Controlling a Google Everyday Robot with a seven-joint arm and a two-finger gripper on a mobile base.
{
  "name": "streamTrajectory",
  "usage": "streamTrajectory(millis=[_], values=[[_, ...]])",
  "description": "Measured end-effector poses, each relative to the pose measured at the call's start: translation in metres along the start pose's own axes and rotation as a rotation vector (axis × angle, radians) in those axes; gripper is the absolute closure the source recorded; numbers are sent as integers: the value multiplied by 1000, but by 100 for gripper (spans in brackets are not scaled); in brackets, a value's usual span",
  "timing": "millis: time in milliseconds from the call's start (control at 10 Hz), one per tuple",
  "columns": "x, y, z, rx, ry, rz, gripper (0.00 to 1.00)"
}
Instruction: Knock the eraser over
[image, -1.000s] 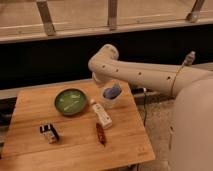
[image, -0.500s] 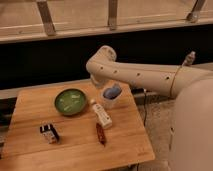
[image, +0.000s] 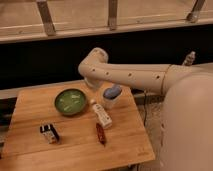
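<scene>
Well apart: eraser (image: 49, 133), tool (image: 111, 95) beside bottle (image: 103, 115).

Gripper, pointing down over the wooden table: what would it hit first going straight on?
Likely the white labelled bottle lying just under the shut gripper; depth is unclear, so it may reach the wooden table beside it instead.

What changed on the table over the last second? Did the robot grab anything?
Hardly anything. The arm's elbow edged slightly toward the green bowl; the gripper stayed shut close to the white bottle, near the far edge of the table, taking hold of nothing. The eraser, bowl, bottle and slim dark-red object lie where they were.
</scene>
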Motion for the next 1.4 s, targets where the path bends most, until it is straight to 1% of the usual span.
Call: streamTrajectory(millis=[100,300,400,600,800,1100,1200,1400], values=[[6,17,0,-8,8,-37,100],[20,73,-1,-42,26,-131,100],[30,95,0,-60,41,-167,100],[46,130,5,-97,71,-221,100],[47,126,6,-90,76,-219,100],[47,128,6,-94,79,-218,100],[45,132,8,-90,92,-238,100],[46,160,21,-92,148,-305,100]])
